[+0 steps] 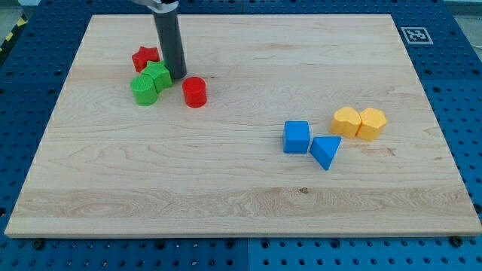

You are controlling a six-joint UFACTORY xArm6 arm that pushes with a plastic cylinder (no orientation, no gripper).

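My tip (pixel 178 76) is resting on the board (pixel 241 196) in the upper left of the frame, with the dark rod (pixel 169 41) rising from it out of the top edge. There is no gripper on this arm, only the rod, so nothing is being held or clamped; the tip is merely standing against the wood.

The tip is sitting just beside the green star (pixel 159 77), at that block's right, and appears to be touching it or nearly so (the gap is too small to judge). A second green block (pixel 143 89), rounder in shape, is lying touching the first at its lower left. The red star (pixel 145 58) is lying just above the green pair, to the left of the rod, near it but apart. The red cylinder (pixel 194 92) is standing near the tip, below and to its right, clear of both the tip and the green blocks.

Well apart from this cluster, right of centre in the frame, the blue cube (pixel 297 138) is sitting with the blue triangle (pixel 326 151) just beside it at the lower right. Above and to the right of those, two yellow blocks are lying touching each other: a yellow heart-like block (pixel 346 121) on the left and a yellow hexagon (pixel 371 123) on the right.

A marker tag (pixel 415 35) is showing at the board's upper right corner, and the blue pegboard table (pixel 467 90) is surrounding the board.
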